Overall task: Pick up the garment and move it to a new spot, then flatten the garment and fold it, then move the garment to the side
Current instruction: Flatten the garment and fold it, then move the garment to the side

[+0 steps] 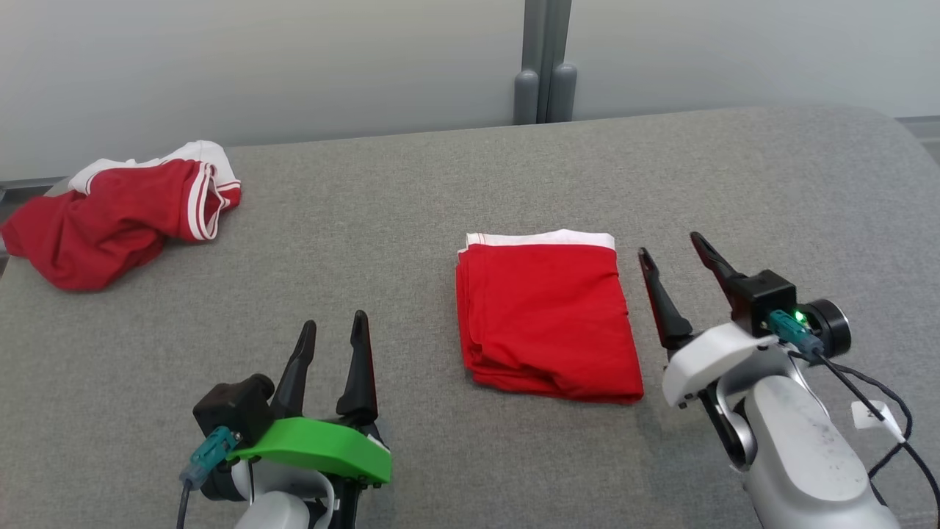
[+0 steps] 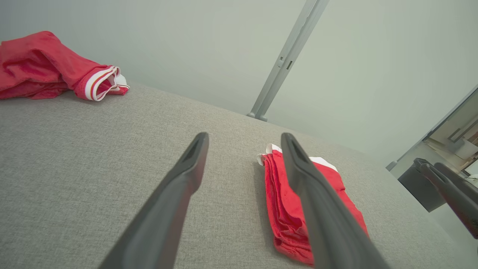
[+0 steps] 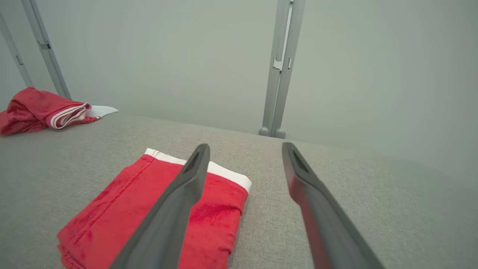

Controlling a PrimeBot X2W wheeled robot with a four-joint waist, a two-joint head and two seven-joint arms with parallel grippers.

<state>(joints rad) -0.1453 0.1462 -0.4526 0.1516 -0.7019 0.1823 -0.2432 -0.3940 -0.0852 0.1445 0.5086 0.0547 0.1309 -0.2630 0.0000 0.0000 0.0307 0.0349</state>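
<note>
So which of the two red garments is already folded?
The centre garment beside the right gripper: a flat rectangle with a white band along its far edge. The crumpled garment lies heaped at the far left.

The folded garment was soft, matt cloth; the work surface wore coarse, matt woven fabric; the post looked like smooth metal.

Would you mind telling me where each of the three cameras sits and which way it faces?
Head view: from the head, forward and down on the grey surface; left gripper and right gripper show, both open.
Left wrist view: along the left fingers, across the surface toward the wall.
Right wrist view: along the right fingers, toward the post.
Shared: all show the folded garment and crumpled garment.
</note>
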